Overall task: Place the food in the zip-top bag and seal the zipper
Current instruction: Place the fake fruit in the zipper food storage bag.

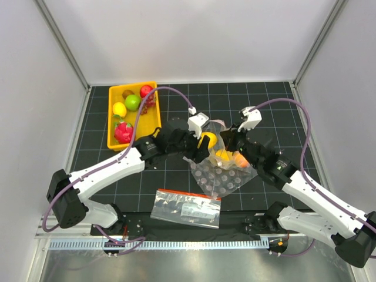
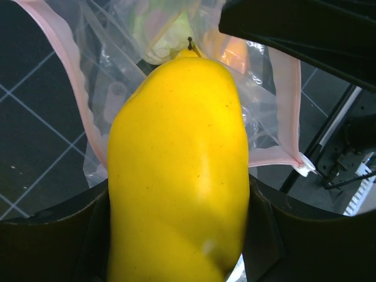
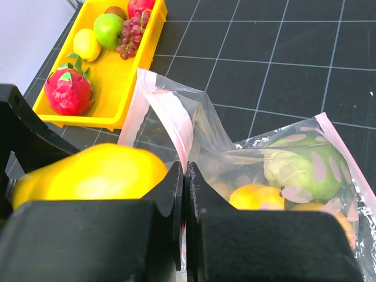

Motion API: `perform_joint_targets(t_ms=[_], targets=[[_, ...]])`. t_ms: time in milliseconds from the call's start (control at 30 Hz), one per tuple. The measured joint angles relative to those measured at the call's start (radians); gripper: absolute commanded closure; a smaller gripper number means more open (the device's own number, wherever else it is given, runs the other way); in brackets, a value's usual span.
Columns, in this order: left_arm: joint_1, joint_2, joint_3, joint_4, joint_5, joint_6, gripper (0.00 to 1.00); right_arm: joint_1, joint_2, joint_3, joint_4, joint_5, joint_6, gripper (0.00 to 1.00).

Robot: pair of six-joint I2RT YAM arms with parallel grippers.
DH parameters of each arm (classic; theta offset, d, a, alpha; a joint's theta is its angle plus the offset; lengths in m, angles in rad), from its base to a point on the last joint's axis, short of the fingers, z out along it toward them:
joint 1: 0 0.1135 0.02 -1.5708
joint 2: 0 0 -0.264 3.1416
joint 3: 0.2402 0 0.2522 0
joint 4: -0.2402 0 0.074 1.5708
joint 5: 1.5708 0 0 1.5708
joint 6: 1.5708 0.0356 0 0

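Observation:
My left gripper (image 1: 201, 145) (image 2: 179, 235) is shut on a large yellow lemon-like fruit (image 2: 182, 164) (image 1: 208, 141) and holds it at the open mouth of the clear zip-top bag (image 1: 222, 154) (image 2: 117, 76). My right gripper (image 1: 231, 140) (image 3: 185, 171) is shut on the bag's pink zipper strip (image 3: 176, 126) (image 2: 291, 106) and holds that edge up. Inside the bag lie a big green round fruit (image 3: 296, 164), a yellow piece (image 3: 255, 197) and an orange fruit (image 1: 238, 158). The bag's bottom is in plain view.
The clear bag with the fruit has pale dots on it. A printed clear bag with a red band (image 1: 187, 207) lies near the front edge. A yellow tray (image 1: 144, 126) (image 3: 117, 82) at the back left holds a lemon, green apple, grapes and other fruit.

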Motion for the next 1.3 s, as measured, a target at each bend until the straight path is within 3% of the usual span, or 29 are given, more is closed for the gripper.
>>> perform_joint_targets(t_ms=[200,300,333,433,833,933,1100,1167,1300], targets=[[0.000,0.071,0.167,-0.109,-0.055,0.023,0.35,0.000,-0.003,0.000,-0.002,-0.005,0.000,0.99],[0.000,0.108,0.244,-0.129,-0.061,0.027,0.26,0.000,-0.018,0.000,-0.002,-0.003,0.001,0.99],[0.000,0.116,0.258,-0.135,-0.061,0.028,0.16,0.000,-0.026,0.000,-0.002,-0.002,0.001,0.99],[-0.003,0.130,0.277,-0.165,-0.067,0.033,0.08,0.000,-0.056,0.000,-0.003,0.010,0.001,0.99],[-0.019,0.130,0.280,-0.206,-0.098,0.038,0.13,0.000,-0.082,0.000,-0.023,0.056,0.005,0.99],[-0.025,0.083,0.242,-0.186,-0.126,0.037,0.12,0.000,-0.091,0.000,-0.028,0.068,0.007,0.99],[-0.026,-0.130,0.069,-0.122,-0.209,0.036,0.09,0.000,-0.103,-0.001,-0.034,0.086,0.008,0.99],[-0.026,-0.204,0.012,-0.088,-0.269,0.040,0.02,0.000,-0.103,-0.002,-0.033,0.089,0.008,0.99],[-0.016,-0.255,-0.067,-0.021,-0.434,0.037,0.00,0.000,-0.101,-0.011,-0.024,0.095,0.010,0.99]])
